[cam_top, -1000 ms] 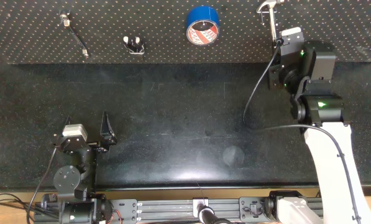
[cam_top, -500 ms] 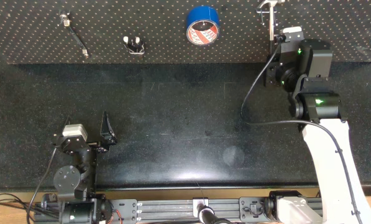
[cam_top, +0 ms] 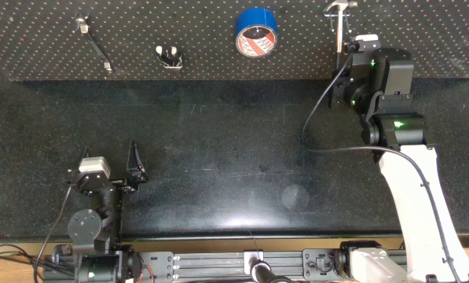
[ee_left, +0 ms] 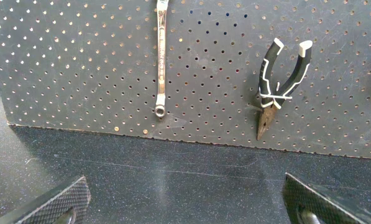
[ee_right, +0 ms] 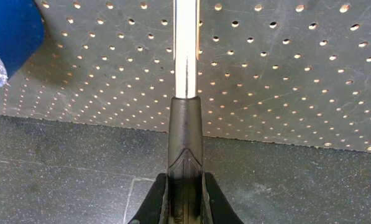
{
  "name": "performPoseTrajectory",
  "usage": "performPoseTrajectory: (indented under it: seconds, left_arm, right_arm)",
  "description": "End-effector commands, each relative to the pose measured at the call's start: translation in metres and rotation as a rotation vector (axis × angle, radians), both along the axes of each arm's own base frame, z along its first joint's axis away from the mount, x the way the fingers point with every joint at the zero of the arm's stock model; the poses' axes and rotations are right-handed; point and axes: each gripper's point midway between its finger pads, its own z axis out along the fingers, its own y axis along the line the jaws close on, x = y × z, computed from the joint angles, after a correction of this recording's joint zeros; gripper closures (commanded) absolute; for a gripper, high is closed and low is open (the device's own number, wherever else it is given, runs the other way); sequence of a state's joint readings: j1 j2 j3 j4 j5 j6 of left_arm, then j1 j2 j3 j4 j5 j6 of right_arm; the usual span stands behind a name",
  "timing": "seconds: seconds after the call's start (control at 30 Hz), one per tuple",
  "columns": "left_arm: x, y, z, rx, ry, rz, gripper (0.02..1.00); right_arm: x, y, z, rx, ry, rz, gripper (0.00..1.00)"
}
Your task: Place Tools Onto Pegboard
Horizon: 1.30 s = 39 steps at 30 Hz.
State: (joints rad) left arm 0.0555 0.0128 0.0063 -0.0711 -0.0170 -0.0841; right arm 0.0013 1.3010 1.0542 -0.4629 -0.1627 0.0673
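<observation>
Gripping hammer (ee_right: 186, 118) at pegboard (ee_right: 284, 81) bottom edge

Hammer (ee_right: 186, 74) — polished metal shaft, matt grip

hammer (ee_right: 186, 50) head cut off by edge; tape roll (ee_right: 8, 31) partly cropped.

Over the last second the right arm (cam_top: 395, 130) pushed closer to the pegboard (cam_top: 203, 31) and drifted slightly left. The right gripper (ee_right: 185, 186) carried the hammer (cam_top: 341, 23), clamped in its jaws, at about the same height. The arm's cable (cam_top: 316, 118) swung left with it.
</observation>
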Motion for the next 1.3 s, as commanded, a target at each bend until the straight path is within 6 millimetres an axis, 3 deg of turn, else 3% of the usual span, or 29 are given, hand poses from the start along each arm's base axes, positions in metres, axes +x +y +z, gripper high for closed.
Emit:
performPoseTrajectory:
  seconds: [0.03,0.3,0.37,0.4,0.47,0.5,0.53,0.73,0.83,1.07,1.3]
  left_arm:
    - [0.000,-0.002,0.000,-0.013,-0.001,-0.010,0.023]
    - [0.000,-0.002,0.000,-0.013,-0.001,-0.010,0.023]
    - [0.000,-0.002,0.000,-0.013,-0.001,-0.010,0.023]
    - [0.000,-0.002,0.000,-0.013,-0.001,-0.010,0.023]
    - [0.000,-0.002,0.000,-0.013,-0.001,-0.010,0.023]
    - [0.000,-0.002,0.000,-0.013,-0.001,-0.010,0.023]
    - [0.000,-0.002,0.000,-0.013,-0.002,-0.010,0.023]
    - [0.000,-0.002,0.000,-0.013,-0.001,-0.010,0.023]
    - [0.000,-0.002,0.000,-0.013,-0.001,-0.010,0.020]
    - [0.000,-0.002,0.000,-0.013,-0.001,-0.010,0.023]
    - [0.000,-0.002,0.000,-0.013,-0.001,-0.010,0.023]
  right_arm:
    - [0.008,0.003,0.003,0.026,-0.008,-0.010,0.925]
    - [0.011,0.003,-0.010,0.026,0.027,-0.010,0.921]
    - [0.011,0.003,-0.013,0.026,0.036,-0.010,0.592]
    - [0.011,0.003,-0.014,0.026,0.037,-0.010,0.560]
    - [0.011,0.003,-0.014,0.026,0.039,-0.010,0.310]
    - [0.011,0.003,-0.014,0.026,0.039,-0.010,0.132]
    - [0.011,0.003,-0.014,0.026,0.039,-0.010,0.058]
    - [0.005,0.003,0.010,0.027,-0.026,-0.009,0.049]
    - [-0.003,0.003,0.048,0.027,-0.137,-0.008,0.047]
    - [-0.035,0.003,0.104,0.029,-0.294,-0.005,0.042]
    - [-0.044,0.003,0.114,0.029,-0.322,-0.005,0.045]
